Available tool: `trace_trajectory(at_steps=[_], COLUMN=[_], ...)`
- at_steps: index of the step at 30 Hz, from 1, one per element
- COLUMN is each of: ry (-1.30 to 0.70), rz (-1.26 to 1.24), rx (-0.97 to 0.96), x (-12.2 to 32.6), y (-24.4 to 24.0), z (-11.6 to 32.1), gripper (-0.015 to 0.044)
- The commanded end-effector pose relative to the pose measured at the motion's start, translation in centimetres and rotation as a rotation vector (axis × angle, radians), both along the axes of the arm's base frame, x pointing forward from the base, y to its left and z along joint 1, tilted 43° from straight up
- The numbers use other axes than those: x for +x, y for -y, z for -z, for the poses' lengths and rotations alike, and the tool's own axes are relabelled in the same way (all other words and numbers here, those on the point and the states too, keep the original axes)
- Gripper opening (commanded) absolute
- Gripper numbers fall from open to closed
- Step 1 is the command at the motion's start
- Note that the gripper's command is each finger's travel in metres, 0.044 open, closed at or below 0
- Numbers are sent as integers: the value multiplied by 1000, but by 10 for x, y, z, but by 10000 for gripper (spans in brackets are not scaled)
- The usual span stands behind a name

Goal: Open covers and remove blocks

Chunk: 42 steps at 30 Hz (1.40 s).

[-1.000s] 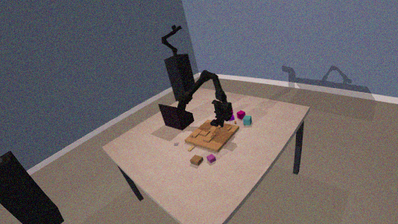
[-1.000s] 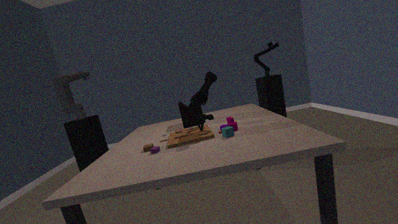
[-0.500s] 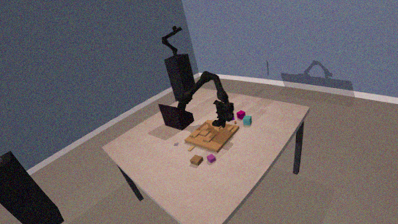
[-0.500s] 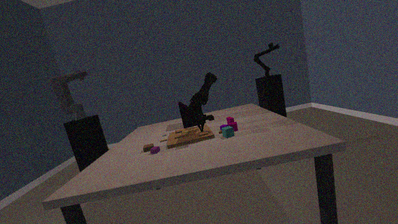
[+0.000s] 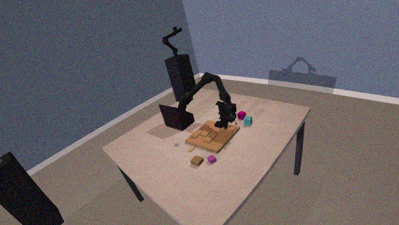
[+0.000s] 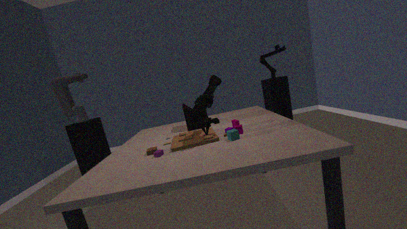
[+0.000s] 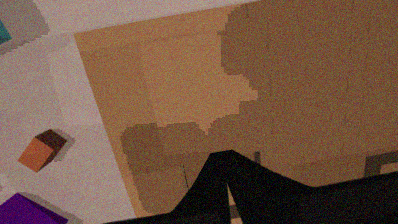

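From my end, the gripper is clenched on nothing, its matte black fingertips together and pointing down over the puzzle board. Whether they touch the wood I can't tell.

The board is a flat, square-edged slab of warm orange-brown wood with faint grain, lying on the pale, wood-grained table. Thin raised pieces break up its top face, though I can't make out which covers stand open. Much of it lies under the arm's shadow in my wrist view.

Past one edge sit a smooth teal cube and a magenta block, near each other. A purple block and a small orange block lie on that side too, the orange one closer to the board's straight edge — bare tabletop shows between them.

Off the opposite edge I see a brown, boxy block and a violet block just beside it, both apart from the board. A wide stretch of table runs from that pair to the near edge — good open room.
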<state>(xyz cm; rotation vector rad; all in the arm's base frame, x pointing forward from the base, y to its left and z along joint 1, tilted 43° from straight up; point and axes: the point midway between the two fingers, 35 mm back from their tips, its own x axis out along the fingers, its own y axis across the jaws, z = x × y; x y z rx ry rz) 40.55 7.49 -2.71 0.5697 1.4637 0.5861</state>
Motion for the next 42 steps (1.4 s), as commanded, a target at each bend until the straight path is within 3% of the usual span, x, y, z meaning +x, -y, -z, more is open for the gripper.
trace_trajectory(at_steps=[1,42], ry=[2,3], rz=[3,3], rx=[4,1], x=[5,13], y=[0,33], z=[-1,-36], gripper=[0,0])
